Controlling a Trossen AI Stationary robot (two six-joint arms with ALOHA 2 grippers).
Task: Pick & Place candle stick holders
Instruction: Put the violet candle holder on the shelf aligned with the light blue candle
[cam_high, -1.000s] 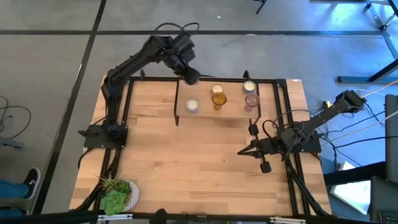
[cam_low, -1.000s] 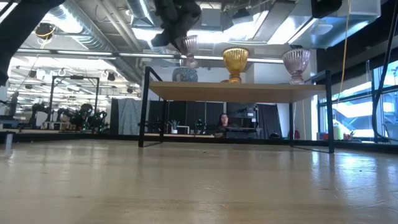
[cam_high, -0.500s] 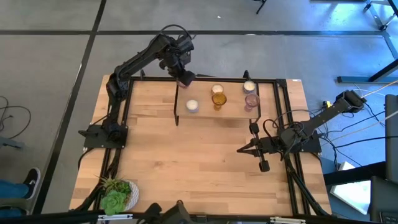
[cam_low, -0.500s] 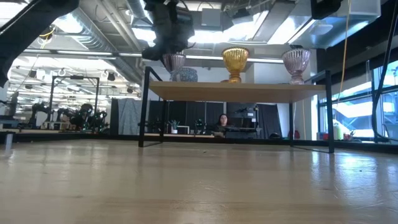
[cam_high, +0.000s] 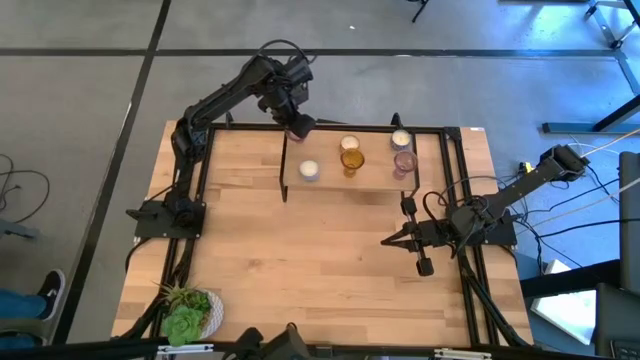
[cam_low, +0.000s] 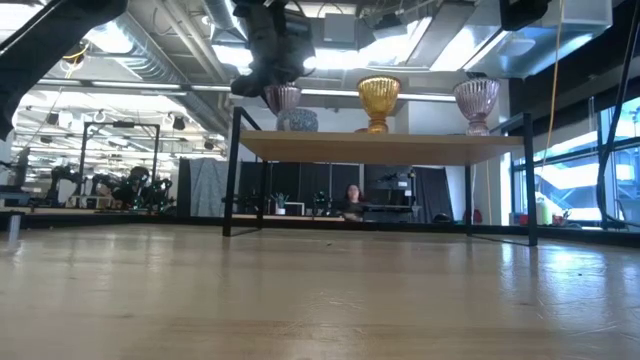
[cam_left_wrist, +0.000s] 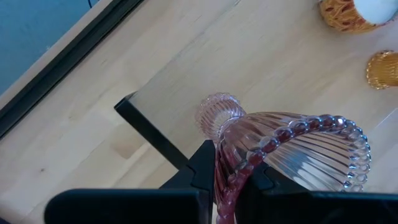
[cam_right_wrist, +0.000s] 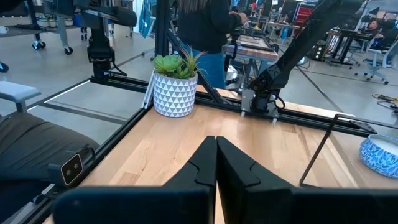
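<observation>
High view: left claw (cam_high: 297, 124) at shelf's (cam_high: 380, 176) far-left corner, pinching pink holder (cam_high: 299, 126); shifted left off shelf's far edge, now steady. Cream holder (cam_high: 309, 170), amber holder (cam_high: 351, 158) on shelf.

Low view: pink holder (cam_low: 282, 98) hangs just above shelf (cam_low: 380, 145); set-down likely next.

Left wrist view: fingers (cam_left_wrist: 205, 174) pinch beaded rim.

Right wrist view: right claw (cam_right_wrist: 216, 163) pressed together, empty, parked over counter (cam_right_wrist: 186, 149).

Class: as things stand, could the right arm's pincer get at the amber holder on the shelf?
Probably yes. The right pincer is held shut and empty above the table, the amber holder stands uncovered from above, and the left pincer, holding the pink holder, is off to the side.
</observation>
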